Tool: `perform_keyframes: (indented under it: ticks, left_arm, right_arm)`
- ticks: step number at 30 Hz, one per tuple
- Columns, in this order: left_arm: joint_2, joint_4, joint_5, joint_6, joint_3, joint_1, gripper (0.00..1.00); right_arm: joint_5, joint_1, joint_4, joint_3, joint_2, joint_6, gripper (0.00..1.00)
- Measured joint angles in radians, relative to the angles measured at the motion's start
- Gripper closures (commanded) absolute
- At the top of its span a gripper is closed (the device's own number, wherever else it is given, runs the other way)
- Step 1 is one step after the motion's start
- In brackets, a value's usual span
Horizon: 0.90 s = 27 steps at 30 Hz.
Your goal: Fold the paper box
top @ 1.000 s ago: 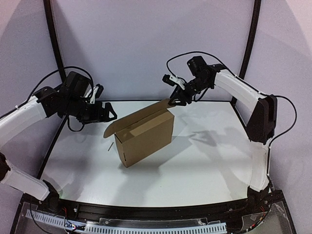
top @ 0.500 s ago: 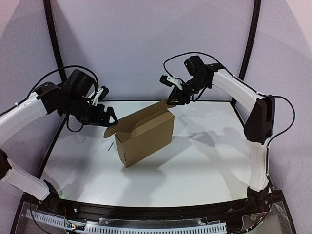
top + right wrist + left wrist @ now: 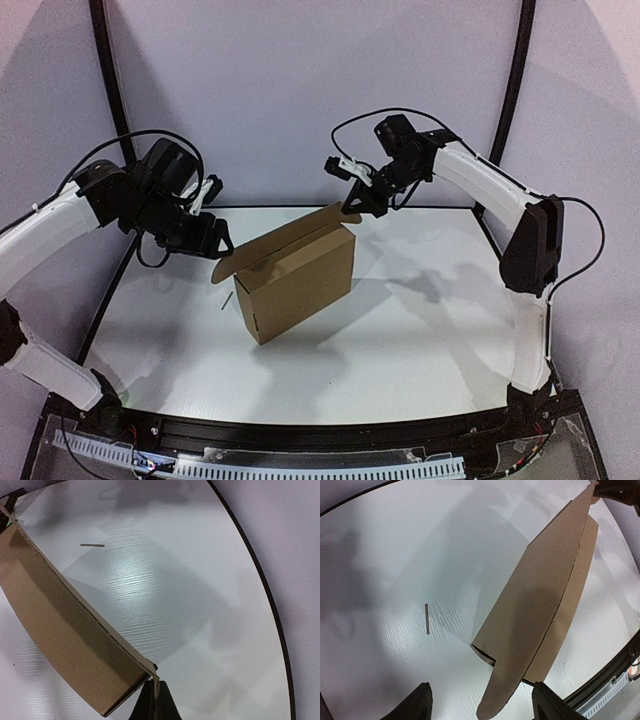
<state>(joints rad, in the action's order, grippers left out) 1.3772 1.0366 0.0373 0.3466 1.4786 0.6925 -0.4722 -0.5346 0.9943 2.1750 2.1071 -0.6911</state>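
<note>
The paper box (image 3: 300,280) is plain brown cardboard and stands upright on its long edge in the middle of the white table, its lid flap raised along the top. My right gripper (image 3: 350,208) is at the box's top far corner. In the right wrist view it (image 3: 156,690) is shut on the thin edge of the flap, beside the box's side (image 3: 60,630). My left gripper (image 3: 222,240) hovers at the box's left end. In the left wrist view it (image 3: 481,692) is open, and the rounded tab of the box (image 3: 540,595) hangs between the fingers (image 3: 417,705) without touching them.
A small thin strip (image 3: 427,618) lies on the table (image 3: 420,340) left of the box, also seen in the right wrist view (image 3: 92,545). A black rim (image 3: 300,207) borders the table, with grey walls behind. The arm bases stand at the near edge.
My right gripper has shut on the flap at the box's top far corner. My left gripper has moved in slightly around the left tab and its jaws have narrowed a little.
</note>
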Motion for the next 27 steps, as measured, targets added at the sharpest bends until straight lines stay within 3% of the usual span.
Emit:
perform_keyframes:
  ticks: [11,17,23,27]
  left_arm:
    - [0.031,0.043,0.023,0.0,0.011,0.035,0.37]
    - [0.033,0.069,0.046,0.005,0.011,0.035,0.52]
    - [0.058,0.092,0.07,0.015,0.012,0.035,0.8]
    - [0.072,0.104,0.091,0.031,0.017,0.035,0.86]
  right_arm:
    - [0.078,-0.03,0.001,-0.032,-0.035,0.117,1.0]
    - [0.129,-0.056,0.004,-0.082,-0.08,0.217,1.0]
    - [0.154,-0.073,0.004,-0.147,-0.137,0.262,1.0]
    - [0.168,-0.08,0.004,-0.162,-0.159,0.286,1.0]
